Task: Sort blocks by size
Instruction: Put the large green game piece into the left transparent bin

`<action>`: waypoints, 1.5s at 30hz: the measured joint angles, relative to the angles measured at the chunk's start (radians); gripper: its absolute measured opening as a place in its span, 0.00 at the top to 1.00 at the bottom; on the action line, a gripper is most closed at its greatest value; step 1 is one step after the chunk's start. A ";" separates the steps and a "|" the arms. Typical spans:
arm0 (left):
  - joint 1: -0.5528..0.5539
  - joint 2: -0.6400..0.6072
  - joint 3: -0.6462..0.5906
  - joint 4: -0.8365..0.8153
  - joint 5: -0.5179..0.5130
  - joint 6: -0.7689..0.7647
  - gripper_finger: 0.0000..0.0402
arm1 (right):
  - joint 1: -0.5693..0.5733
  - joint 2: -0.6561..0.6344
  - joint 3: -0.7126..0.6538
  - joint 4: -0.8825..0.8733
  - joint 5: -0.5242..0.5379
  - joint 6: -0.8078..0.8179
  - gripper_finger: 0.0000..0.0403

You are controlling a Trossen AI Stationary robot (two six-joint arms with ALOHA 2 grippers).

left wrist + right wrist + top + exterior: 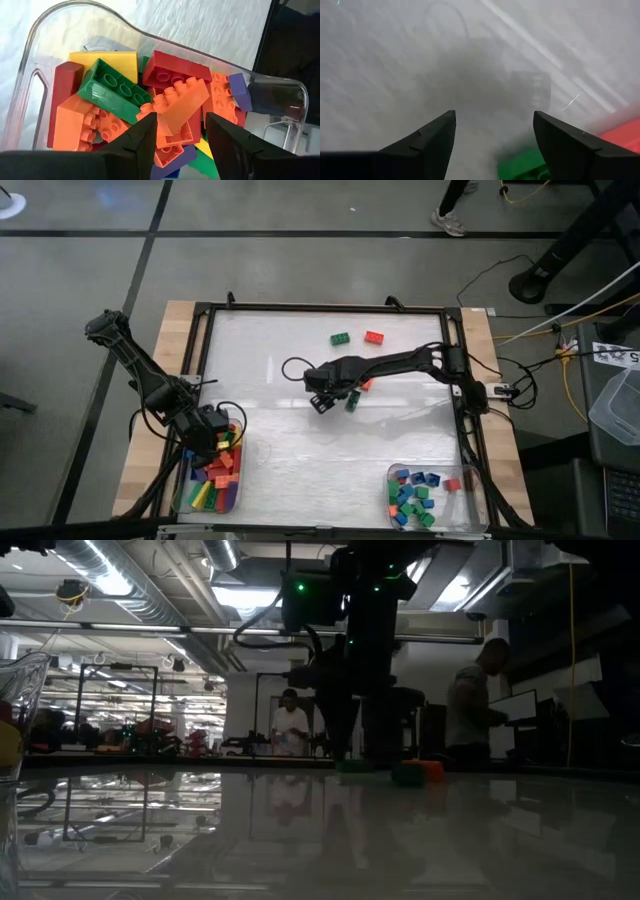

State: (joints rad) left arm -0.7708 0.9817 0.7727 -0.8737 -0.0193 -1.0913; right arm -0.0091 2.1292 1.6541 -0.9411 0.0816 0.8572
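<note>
My left gripper [218,442] [180,125] hangs open over the far end of the clear left tray [30,50], which holds several long blocks in red, orange, yellow, green and purple. An orange long block [182,102] lies tilted on the pile and shows in the gap between the fingers. My right gripper [322,398] [495,120] points down over the table's middle, open. A green block [352,401] [520,165] and a red one [366,383] [625,135] lie on the table just beside it. Another green block [340,338] and a red block [375,336] lie near the far edge.
The clear right tray [478,510] at the near right corner holds several small blocks, mostly blue and green. A black frame [330,308] borders the white table top. People stand in the room beyond the far edge [291,730].
</note>
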 joint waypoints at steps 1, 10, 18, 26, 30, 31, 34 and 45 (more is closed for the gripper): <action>0.000 0.000 0.000 0.000 0.000 0.002 0.61 | 0.005 0.000 0.000 -0.003 -0.014 0.002 0.34; 0.000 0.000 0.000 0.000 0.000 0.000 0.61 | 0.010 0.000 0.000 -0.065 -0.213 -0.145 0.34; 0.000 0.000 0.000 0.000 -0.011 -0.001 0.61 | 0.023 0.000 0.012 -0.083 -0.206 -0.629 0.34; 0.000 0.000 0.000 0.000 -0.020 -0.060 0.61 | 0.030 0.000 0.029 -0.225 -0.191 -1.094 0.34; 0.000 0.000 0.000 0.001 -0.046 -0.117 0.61 | 0.049 0.000 0.029 -0.283 -0.148 -1.305 0.34; 0.000 0.000 0.000 0.001 -0.054 -0.130 0.61 | 0.055 0.000 0.029 -0.281 -0.138 -1.344 0.34; 0.000 0.000 0.000 0.001 -0.069 -0.156 0.61 | 0.068 0.000 0.029 -0.270 -0.079 -1.426 0.34; 0.000 0.000 0.000 0.002 -0.072 -0.166 0.61 | 0.077 0.000 -0.003 -0.247 0.015 -1.494 0.34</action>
State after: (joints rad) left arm -0.7709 0.9817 0.7727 -0.8719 -0.0917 -1.2570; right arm 0.0681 2.1292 1.6510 -1.1885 0.0965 -0.6373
